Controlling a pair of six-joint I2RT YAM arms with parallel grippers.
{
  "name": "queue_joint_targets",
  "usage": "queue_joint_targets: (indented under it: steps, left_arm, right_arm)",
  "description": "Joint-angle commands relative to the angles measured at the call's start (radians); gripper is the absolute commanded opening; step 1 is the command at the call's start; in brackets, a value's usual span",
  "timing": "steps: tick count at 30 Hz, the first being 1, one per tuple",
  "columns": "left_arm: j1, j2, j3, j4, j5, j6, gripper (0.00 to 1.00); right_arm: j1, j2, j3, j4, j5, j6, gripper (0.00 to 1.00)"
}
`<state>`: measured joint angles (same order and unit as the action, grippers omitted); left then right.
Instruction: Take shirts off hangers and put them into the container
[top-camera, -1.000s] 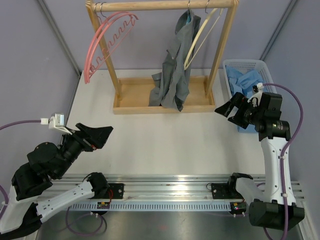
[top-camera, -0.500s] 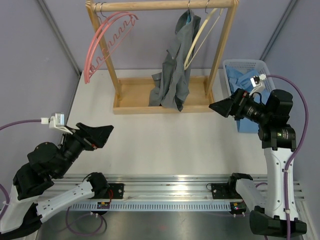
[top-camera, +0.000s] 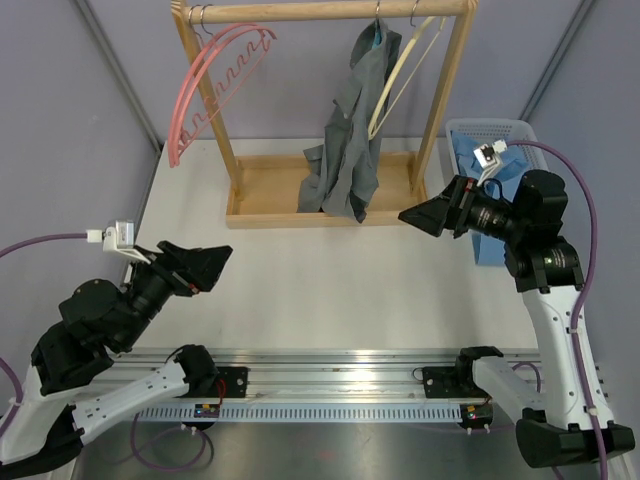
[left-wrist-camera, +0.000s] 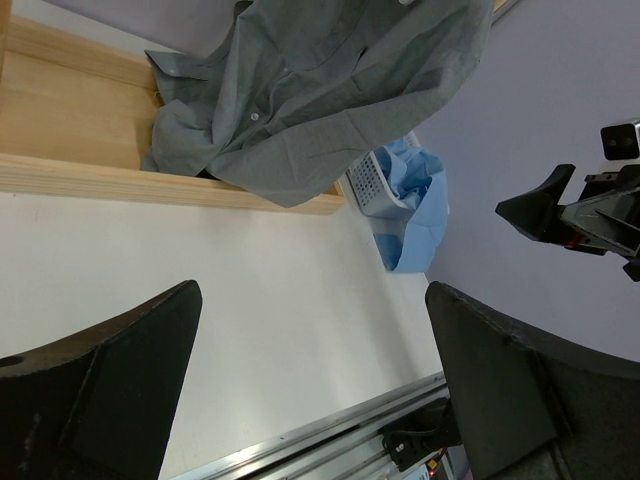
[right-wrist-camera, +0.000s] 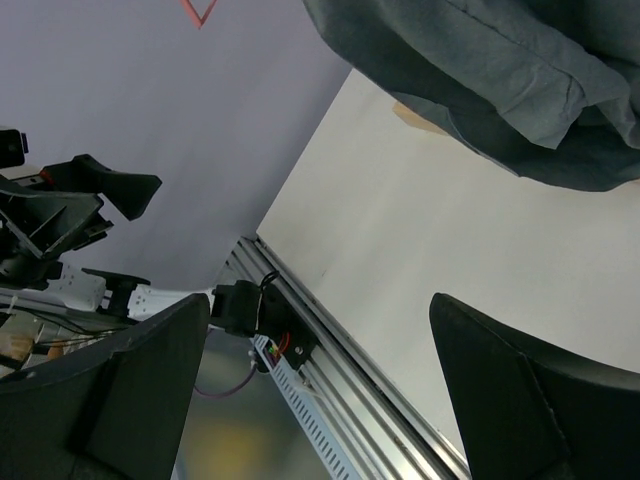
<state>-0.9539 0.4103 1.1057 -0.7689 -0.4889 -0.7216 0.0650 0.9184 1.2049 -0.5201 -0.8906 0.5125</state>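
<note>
The dark grey shirt (top-camera: 352, 140) (left-wrist-camera: 320, 90) (right-wrist-camera: 480, 70) hangs from a bluish hanger (top-camera: 377, 32) on the rack, its tail resting in the wooden tray. Beside it hangs the bare cream hanger (top-camera: 400, 75). The light blue shirt (top-camera: 487, 165) (left-wrist-camera: 418, 205) lies in the white mesh container (top-camera: 490, 125) (left-wrist-camera: 366, 180) at the right, spilling over its front. My right gripper (top-camera: 420, 215) (right-wrist-camera: 320, 305) hovers open just right of the rack's front corner, holding nothing. At the near left my left gripper (top-camera: 207, 264) (left-wrist-camera: 310, 300) hangs open and empty over the table.
Two bare pink ridged hangers (top-camera: 215, 80) hang at the left end of the wooden rack (top-camera: 320, 10). The rack's tray (top-camera: 270, 190) stands at the table's back. A metal rail (top-camera: 340, 385) runs along the near edge.
My right gripper has swung left, away from the container and toward the rack's right front corner. The left arm has shifted only slightly.
</note>
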Motion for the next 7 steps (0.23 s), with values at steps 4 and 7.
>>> queue_joint_targets:
  steps: [4,7]
  left_arm:
    - [-0.003,0.021,0.029,0.051,0.018,0.024,0.99]
    - [-0.003,0.025,0.031,0.049,0.018,0.025,0.99]
  right_arm:
    - [0.064,0.020,0.061,0.039,0.030,0.000,0.99]
    - [0.068,0.033,0.074,0.020,0.044,0.009,0.99]
